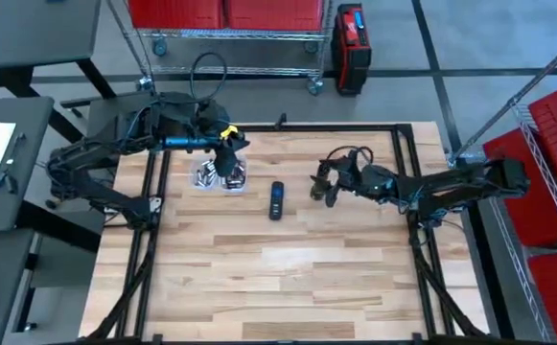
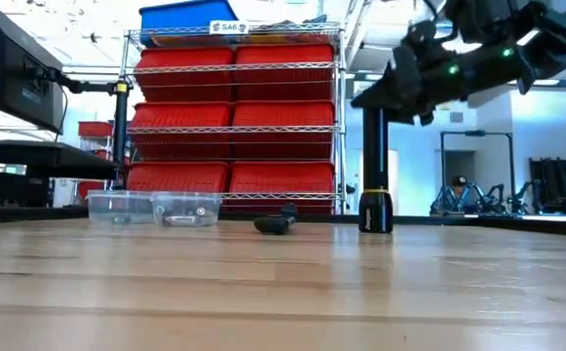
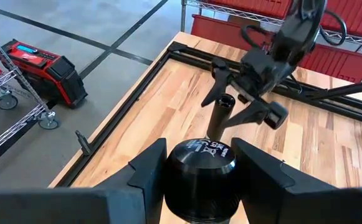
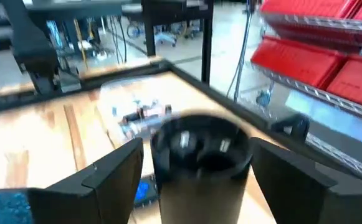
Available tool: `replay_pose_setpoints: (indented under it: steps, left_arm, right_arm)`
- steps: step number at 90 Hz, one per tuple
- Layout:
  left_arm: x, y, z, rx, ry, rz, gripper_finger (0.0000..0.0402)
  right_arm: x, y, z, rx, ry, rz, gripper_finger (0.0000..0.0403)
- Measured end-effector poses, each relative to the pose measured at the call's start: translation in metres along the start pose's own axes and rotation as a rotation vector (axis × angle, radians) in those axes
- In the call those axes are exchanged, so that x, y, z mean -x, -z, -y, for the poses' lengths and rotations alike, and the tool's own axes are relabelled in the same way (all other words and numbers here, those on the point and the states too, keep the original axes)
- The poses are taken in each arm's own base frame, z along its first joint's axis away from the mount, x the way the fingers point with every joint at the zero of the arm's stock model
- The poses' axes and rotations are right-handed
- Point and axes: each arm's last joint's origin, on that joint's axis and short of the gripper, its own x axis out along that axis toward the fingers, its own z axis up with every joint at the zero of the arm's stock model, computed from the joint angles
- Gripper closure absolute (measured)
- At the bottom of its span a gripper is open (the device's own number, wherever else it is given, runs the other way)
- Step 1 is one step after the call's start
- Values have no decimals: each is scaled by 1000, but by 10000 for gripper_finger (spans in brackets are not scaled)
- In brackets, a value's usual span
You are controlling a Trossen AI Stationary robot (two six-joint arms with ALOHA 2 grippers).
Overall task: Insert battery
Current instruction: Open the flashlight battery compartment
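Note:
My right gripper is right of the table's middle, shut on a black flashlight tube that stands upright with its open end up. My left gripper hangs above two clear boxes at the far left. It is shut on a black battery with white print on its end face. In the left wrist view the tube and the right gripper show beyond the battery. The left gripper is out of the low view. My left gripper pinches the battery's round side between its two fingers, the printed end face pointing back toward the wrist. The battery is clear of the table. My right gripper pinches the tube's side just below the open end. The tube stands upright, and its wider lower end seems to rest on the table.
A black oblong piece with a blue mark lies between the two grippers. The clear boxes hold small parts. A black frame runs along the table's far edge, with red bins on shelves behind it. Bare wood fills the table's near half.

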Motion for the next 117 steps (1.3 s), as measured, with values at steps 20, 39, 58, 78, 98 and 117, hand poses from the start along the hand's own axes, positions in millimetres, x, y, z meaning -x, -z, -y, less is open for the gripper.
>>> replay_pose_setpoints:
  steps: [20, 39, 58, 78, 98, 117]
  left_arm:
    - [0, 0, 0, 0, 0, -2, 264]
    - [-7, 22, 5, 1, 6, -136, 264]
    - [-34, 95, 24, 37, 47, -283, 264]
    - [-56, 221, 36, 86, 92, -393, 264]
    - [-62, 306, 40, 133, 136, -452, 264]
    - [-69, 328, 41, -23, 129, -528, 264]
  right_arm:
    - [12, -19, 4, 21, -3, 100, 122]
    - [27, -58, 6, -14, -14, 252, 121]
    - [45, -90, 4, 30, -32, 377, 121]
    - [51, -95, 3, 36, -44, 368, 121]
    - [49, -91, 1, 49, -53, 324, 121]
    - [49, -89, -2, 55, -68, 306, 121]
